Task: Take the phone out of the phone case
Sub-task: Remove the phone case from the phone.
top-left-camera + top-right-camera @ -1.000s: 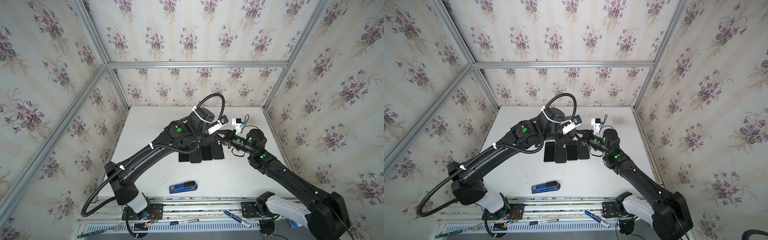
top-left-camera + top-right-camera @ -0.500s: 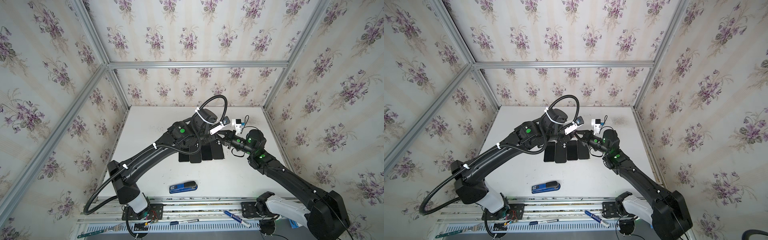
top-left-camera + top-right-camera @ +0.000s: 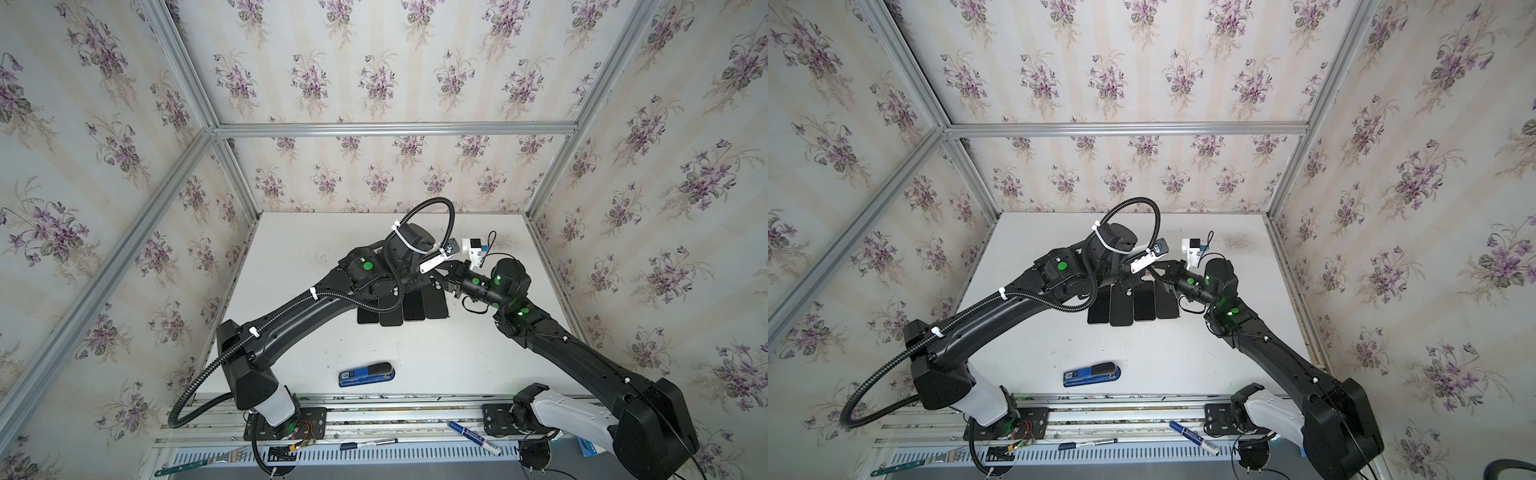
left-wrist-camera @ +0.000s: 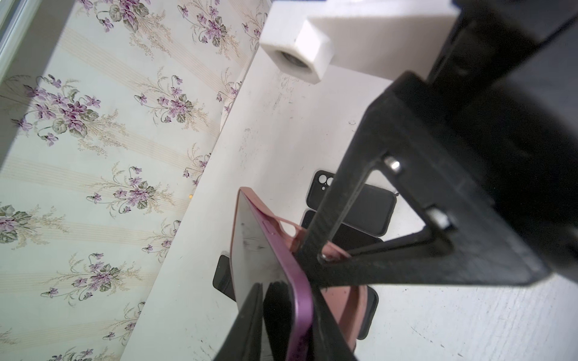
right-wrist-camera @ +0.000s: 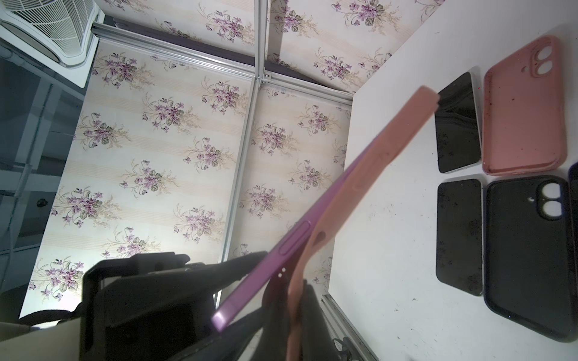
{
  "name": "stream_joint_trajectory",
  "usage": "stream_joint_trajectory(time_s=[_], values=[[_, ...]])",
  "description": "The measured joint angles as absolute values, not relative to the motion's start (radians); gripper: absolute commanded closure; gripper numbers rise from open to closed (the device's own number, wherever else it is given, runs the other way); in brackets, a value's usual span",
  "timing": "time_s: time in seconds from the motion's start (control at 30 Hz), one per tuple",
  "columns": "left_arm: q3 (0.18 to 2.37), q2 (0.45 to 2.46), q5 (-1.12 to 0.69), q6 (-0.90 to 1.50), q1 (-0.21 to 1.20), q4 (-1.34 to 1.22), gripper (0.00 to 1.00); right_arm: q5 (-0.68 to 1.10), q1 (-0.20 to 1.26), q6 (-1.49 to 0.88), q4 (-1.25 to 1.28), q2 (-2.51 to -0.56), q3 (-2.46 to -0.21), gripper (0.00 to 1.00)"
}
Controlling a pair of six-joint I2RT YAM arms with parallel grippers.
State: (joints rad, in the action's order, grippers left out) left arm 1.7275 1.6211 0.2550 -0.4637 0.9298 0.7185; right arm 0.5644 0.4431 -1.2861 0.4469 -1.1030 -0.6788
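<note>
- Change: within the last second the left end effector (image 4: 287, 325) went from wide apart to nearly closed, and its arm slid in toward the right one. Its jaws now sit on either side of the phone (image 4: 250, 250), at the near end of its purple edge. In the left wrist view this is not yet a grip.
- Right end effector (image 5: 292, 315): fully closed throughout, pinching the rim of the pink phone case (image 5: 391, 150).
- Location: phone and phone case are both in the air above the tabletop (image 5: 391, 250), between the two wrists. The phone's near end is peeled clear of the case. Its far end is still seated, where the two edges meet.
- Meaning, my reading: only the case is held so far, so the pull-apart can start once the left jaws close on the phone. Extraction is perhaps half done. The far corners still bite, and a slim edge hold may slip.
- Both top views: only the arms meeting over a row of dark slabs (image 3: 403, 307), with a blue stapler (image 3: 365, 374) nearer the front. Phone and case are hidden under the wrists, so neither end effector can be judged from there.
- Left wrist view alone: the phone's glass face, and the right end effector reaching across the case rim.
- Right wrist view alone: the wedge-shaped gap between phone and case, seen side-on. Also a spare pink case (image 5: 522, 106), a black case (image 5: 531, 256) and two bare phones (image 5: 458, 125) lying flat on the tabletop.
</note>
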Motion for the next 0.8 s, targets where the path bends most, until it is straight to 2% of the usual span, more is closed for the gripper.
stream_joint_trajectory(time_s=[0.47, 0.8], values=[[1.684, 1.580, 0.299, -0.470, 0.929, 0.680, 0.88, 0.579, 0.444, -1.301, 0.453, -1.101, -0.659, 1.00], [1.666, 1.526, 0.327, -0.484, 0.930, 0.612, 0.89, 0.564, 0.435, -1.293, 0.285, -1.092, -0.620, 1.00]])
